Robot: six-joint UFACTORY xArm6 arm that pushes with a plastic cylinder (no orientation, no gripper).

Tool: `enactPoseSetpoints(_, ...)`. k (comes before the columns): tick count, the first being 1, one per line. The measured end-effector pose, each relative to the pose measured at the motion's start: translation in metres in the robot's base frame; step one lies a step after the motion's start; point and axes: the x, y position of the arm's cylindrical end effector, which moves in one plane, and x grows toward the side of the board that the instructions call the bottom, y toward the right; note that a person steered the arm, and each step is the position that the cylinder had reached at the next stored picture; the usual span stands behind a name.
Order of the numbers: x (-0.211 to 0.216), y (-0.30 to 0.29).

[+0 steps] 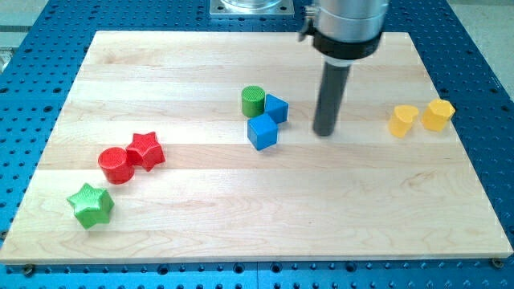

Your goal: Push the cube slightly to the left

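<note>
- Sitting just left of frame centre, blue cube (263,131) touches a second blue block (276,107) and a green cylinder (253,101) above it
- my tip (324,132) is in motion right of the cube, apart; no claw fitted, only a plain rod
- judged light, rigid, free-sliding; contact belongs mid right face, else it spins

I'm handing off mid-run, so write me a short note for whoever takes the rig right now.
My tip is moving low over the board, a short gap to the view's right of the blue pair, touching no block.
The blue cube sits near the board's middle. A second blue block is just above and right of it, and a green cylinder is above it.
Done: tip lined up on the cube's right side.
Left: push the cube slightly toward the view's left. The neighbouring blue block is close, so it may get nudged too.
</note>
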Motion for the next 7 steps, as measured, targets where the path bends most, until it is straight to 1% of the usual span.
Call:
enactPoseSetpoints(1, 0.016, 0.016)
enactPoseSetpoints(2, -0.003, 0.008)
enactPoseSetpoints(3, -0.038, 0.005)
enactPoseSetpoints(6, -0.031, -0.027)
enactPoseSetpoints(7, -0.031, -0.027)
